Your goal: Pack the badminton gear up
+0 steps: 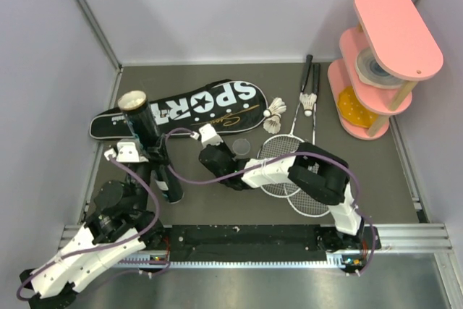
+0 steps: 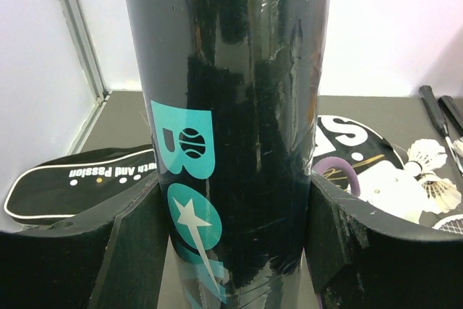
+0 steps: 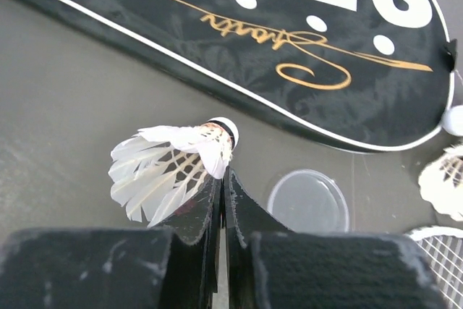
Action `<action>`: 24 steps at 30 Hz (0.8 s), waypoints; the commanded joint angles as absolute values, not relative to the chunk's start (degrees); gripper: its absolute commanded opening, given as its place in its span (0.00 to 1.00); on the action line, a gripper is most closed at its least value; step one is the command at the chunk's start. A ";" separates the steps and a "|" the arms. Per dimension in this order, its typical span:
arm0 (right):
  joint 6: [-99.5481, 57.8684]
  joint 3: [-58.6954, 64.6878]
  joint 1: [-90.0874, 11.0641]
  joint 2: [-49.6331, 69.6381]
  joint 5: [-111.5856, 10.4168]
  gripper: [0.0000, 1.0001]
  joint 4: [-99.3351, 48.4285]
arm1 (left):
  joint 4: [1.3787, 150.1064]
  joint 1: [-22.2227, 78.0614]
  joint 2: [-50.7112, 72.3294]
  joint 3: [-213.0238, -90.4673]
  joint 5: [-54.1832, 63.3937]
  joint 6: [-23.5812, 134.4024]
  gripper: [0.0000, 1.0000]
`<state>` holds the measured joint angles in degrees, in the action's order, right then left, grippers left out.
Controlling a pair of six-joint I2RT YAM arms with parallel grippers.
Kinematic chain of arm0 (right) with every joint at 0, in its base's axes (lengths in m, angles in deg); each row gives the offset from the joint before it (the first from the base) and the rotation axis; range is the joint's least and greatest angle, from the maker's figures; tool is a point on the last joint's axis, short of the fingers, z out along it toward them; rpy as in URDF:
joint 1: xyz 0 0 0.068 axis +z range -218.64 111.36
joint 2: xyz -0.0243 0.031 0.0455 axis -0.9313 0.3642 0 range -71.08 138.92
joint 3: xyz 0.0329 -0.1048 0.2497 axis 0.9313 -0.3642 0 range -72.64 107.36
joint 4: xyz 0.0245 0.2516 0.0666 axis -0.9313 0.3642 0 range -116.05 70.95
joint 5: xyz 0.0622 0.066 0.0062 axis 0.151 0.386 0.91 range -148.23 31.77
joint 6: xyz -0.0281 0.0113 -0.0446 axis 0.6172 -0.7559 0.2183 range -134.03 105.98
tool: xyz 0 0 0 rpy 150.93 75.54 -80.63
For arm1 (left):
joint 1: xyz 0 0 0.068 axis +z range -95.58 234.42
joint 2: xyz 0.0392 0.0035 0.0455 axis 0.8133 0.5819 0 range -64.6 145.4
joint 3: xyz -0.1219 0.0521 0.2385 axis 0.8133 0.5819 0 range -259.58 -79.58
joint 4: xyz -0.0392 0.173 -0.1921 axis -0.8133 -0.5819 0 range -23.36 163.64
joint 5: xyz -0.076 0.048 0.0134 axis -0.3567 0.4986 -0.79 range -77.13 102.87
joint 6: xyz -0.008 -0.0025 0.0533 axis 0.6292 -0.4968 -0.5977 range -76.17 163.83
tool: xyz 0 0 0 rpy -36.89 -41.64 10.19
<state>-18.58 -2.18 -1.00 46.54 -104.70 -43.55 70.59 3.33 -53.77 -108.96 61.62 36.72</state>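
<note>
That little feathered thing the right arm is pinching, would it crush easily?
Probably yes: the shuttlecock is thin splayed feathers, so likely very light and easily bent by the right end effector. Its rounded tip suggests it could roll in an arc if dropped.

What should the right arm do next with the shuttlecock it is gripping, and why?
Probably carry it over to the mouth of the shuttle tube. The right gripper is shut on a shuttlecock, while the left gripper holds the tube roughly upright, its top apparently open toward the overhead camera. A clear lid lies on the table.
</note>
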 commanded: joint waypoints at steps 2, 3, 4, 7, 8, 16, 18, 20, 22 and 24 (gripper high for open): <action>-23.50 -8.29 -2.01 31.36 -104.57 0.00 -41.12 | 75.84 3.44 -52.21 -107.70 51.74 34.52 0.40; -29.09 -8.82 -2.71 28.53 -102.89 0.00 -37.08 | 77.66 3.53 -51.77 -106.40 49.45 32.95 0.40; -31.67 -9.44 -3.85 26.07 -100.87 0.00 -32.68 | 78.64 3.44 -51.50 -105.60 44.30 31.98 0.40; -39.94 -11.80 -10.52 15.69 -85.16 0.00 -19.84 | 80.84 3.53 -50.28 -103.49 34.18 28.81 0.38; -40.91 -12.51 -12.28 10.36 -76.42 0.00 -15.63 | 80.85 3.53 -49.84 -103.57 32.57 28.71 0.38; -45.05 -14.63 -24.85 -13.49 -58.41 0.00 1.01 | 76.54 3.44 -39.03 -111.65 15.96 26.79 0.41; -46.01 -13.06 -26.53 -16.75 -53.41 0.00 3.03 | 75.05 3.53 -36.39 -113.75 14.01 25.47 0.39; -46.54 -11.82 -28.20 -20.00 -50.86 0.00 5.84 | 74.69 3.44 -34.98 -114.12 13.57 23.98 0.37; -46.72 -9.28 -28.56 -22.11 -50.06 0.00 9.17 | 76.35 3.53 -34.28 -112.81 14.01 22.65 0.35; -46.81 -6.48 -28.56 -23.17 -48.65 0.00 10.94 | 78.80 3.44 -35.59 -110.62 13.92 22.91 0.34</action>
